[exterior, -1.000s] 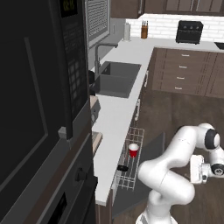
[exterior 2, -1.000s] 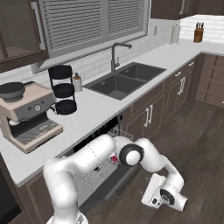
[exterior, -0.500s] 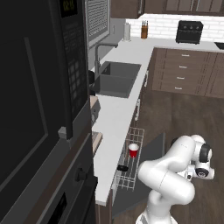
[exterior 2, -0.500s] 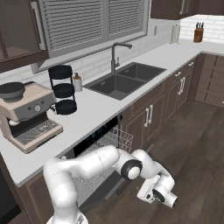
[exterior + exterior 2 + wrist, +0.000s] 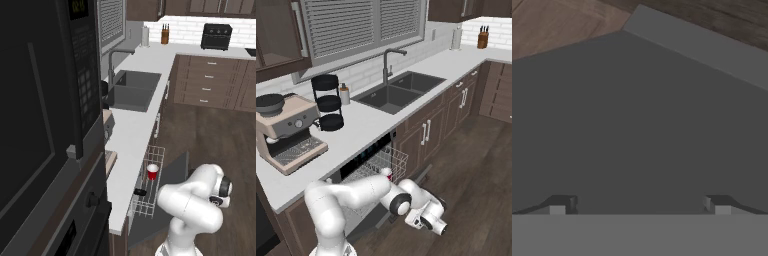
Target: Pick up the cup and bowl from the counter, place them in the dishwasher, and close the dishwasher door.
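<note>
Close above the lowered dishwasher door [image 5: 637,125], the end effector [image 5: 639,204] hangs released, fingers wide apart; the red cup [image 5: 152,171] stands in the pulled-out white wire rack [image 5: 149,188].

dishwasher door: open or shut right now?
Open. The dishwasher door hangs down toward the floor, with the white wire rack pulled out above it and the cup standing in the rack.

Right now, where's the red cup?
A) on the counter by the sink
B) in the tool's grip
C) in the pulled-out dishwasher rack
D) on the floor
C: the cup stands upright in the dishwasher's white wire rack, pulled out over the lowered dishwasher door.
</note>
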### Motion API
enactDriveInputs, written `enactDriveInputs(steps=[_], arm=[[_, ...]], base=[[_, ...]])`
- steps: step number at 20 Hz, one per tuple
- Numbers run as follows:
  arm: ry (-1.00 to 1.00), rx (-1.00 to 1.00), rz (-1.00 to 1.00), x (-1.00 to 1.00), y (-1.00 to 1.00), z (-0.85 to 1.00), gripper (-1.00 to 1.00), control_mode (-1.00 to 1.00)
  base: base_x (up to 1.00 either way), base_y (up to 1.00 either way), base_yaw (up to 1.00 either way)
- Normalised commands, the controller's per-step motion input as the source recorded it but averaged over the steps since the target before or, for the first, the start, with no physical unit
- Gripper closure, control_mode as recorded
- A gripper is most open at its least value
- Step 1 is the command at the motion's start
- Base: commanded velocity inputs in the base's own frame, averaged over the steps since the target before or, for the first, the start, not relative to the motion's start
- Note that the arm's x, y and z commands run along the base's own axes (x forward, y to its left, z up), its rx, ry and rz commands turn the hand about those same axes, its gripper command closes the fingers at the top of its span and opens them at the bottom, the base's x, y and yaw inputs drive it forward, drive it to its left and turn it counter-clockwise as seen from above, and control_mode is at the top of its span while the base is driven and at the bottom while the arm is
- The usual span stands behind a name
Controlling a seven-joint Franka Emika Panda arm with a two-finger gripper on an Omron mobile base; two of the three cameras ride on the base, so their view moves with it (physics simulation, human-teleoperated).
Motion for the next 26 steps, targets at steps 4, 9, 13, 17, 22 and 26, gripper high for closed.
enactDriveInputs(steps=[4,9,13,17,22,26], arm=[[0.0,0.01,-0.04,0.29,0.58,-0.04,-1.0,-1.0],[0.0,0.06,-0.01,0.1,0.5,0.22,-1.0,-1.0],[0.0,0.16,0.0,0.0,0.48,0.64,-1.0,-1.0],[0.0,0.2,0.0,0.01,0.63,0.83,-1.0,-1.0],[0.0,0.21,0.0,0.21,0.93,0.81,-1.0,-1.0],[0.02,0.2,0.0,0.34,1.0,0.74,-1.0,-1.0]], base=[[0.0,0.0,0.0],[0.0,0.0,0.0],[0.0,0.0,0.0],[0.0,0.0,0.0],[0.0,0.0,0.0],[0.0,0.0,0.0]])
